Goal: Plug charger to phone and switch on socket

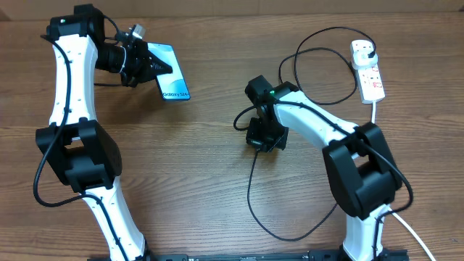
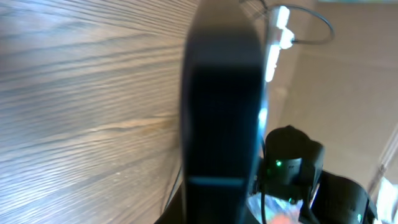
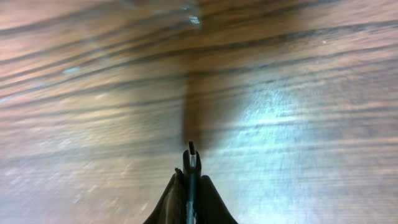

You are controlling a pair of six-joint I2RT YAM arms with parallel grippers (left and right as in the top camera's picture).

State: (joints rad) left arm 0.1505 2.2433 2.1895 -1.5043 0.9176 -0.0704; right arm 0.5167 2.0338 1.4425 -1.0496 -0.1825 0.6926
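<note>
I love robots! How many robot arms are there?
2. The left arm is at the left, by the phone; the right arm is at the right, over the charger. None seems hidden.

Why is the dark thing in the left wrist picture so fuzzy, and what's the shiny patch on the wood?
Left wrist: the phone sits too close to the lens, so it blurs. Right wrist: light glares off the table, grain smeared. Overhead: sharp, evenly lit.

There is one phone (image 1: 174,81) and one charger (image 1: 249,190), a single black cable. One socket (image 1: 371,76) with one white cord (image 1: 374,111) is on the one worktop (image 1: 210,181). There are two arms, the left arm (image 1: 71,80) and the right arm (image 1: 319,123), and two grippers, the left gripper (image 1: 161,65) and the right gripper (image 1: 265,138).
</note>
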